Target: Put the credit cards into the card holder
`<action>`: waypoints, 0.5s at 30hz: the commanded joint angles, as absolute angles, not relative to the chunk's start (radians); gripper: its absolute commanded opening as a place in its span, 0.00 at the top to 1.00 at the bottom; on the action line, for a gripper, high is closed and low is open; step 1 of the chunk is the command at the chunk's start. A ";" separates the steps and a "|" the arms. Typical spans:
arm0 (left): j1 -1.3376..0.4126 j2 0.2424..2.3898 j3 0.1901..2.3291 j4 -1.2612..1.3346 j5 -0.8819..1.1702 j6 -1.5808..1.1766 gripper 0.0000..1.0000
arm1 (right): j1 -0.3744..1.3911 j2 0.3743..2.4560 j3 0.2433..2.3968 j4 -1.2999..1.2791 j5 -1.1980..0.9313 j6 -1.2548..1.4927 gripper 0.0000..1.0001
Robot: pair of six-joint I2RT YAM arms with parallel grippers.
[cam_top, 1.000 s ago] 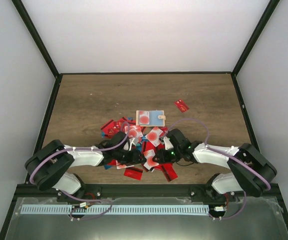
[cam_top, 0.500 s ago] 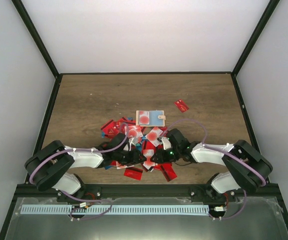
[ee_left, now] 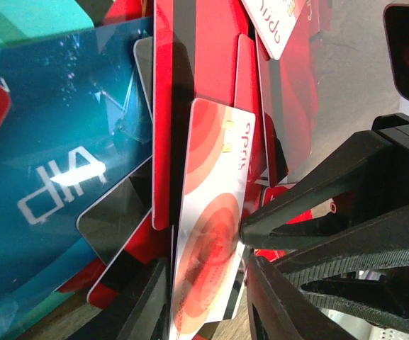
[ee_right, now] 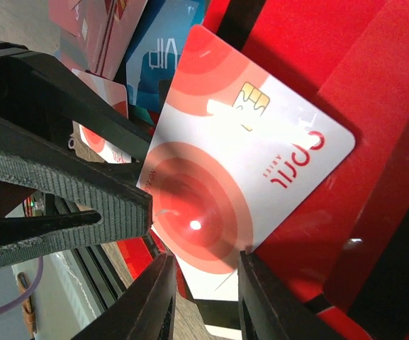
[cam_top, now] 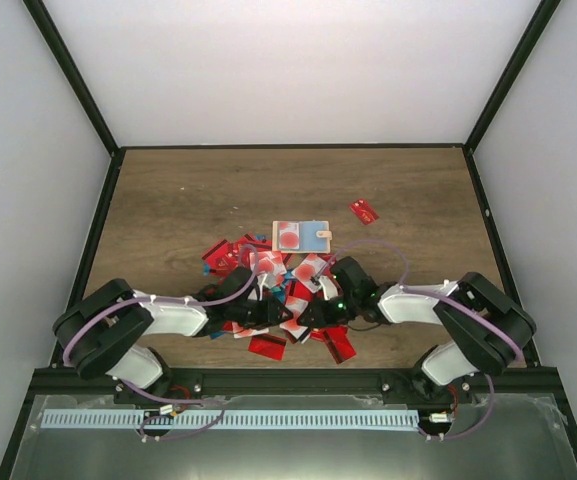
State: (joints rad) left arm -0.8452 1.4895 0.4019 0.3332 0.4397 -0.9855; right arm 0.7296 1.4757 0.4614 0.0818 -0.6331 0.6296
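Two sets of fingers crowd one spot in the heap of credit cards [cam_top: 226, 254]. The left fingers [cam_top: 276, 314] and the right fingers [cam_top: 311, 316] meet almost tip to tip over a single white card [ee_left: 208, 262] with a red blot. Each pair straddles one end of it, yet I cannot tell whether either has actually clamped down.

That is the worry, I reckon: if both bite the same card and pull apart, it may bend, spring loose or skid away, and the tips look close enough to knock together. Slick red cards lie overlapped beneath, so one could ride up with it.

The card holder [cam_top: 317, 236] lies well apart, farther back, with another white card over its left half. Whether that one is tucked in I cannot say.

Under it all is a brown wood-grain tabletop [cam_top: 188, 200], boxed in by plain white walls [cam_top: 288, 70] and black struts [cam_top: 73, 75]. A lone red card [cam_top: 364, 211] lies near the holder.
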 commanded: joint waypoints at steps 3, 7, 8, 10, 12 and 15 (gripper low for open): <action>-0.847 1.502 0.385 0.313 0.384 -0.957 0.71 | 0.725 1.526 0.466 0.055 -0.599 0.627 0.73; -0.848 1.479 0.388 0.260 0.347 -0.937 0.76 | 0.726 1.543 0.472 0.072 -0.614 0.627 0.74; -0.847 1.474 0.389 0.247 0.338 -0.934 0.78 | 0.726 1.547 0.474 0.076 -0.616 0.627 0.74; -0.847 1.465 0.390 0.227 0.322 -0.929 0.80 | 0.726 1.551 0.477 0.081 -0.620 0.627 0.74; -0.848 1.457 0.392 0.208 0.307 -0.923 0.82 | 0.726 1.556 0.480 0.083 -0.622 0.626 0.74; -0.848 1.443 0.396 0.184 0.287 -0.915 0.85 | 0.726 1.564 0.484 0.086 -0.626 0.624 0.74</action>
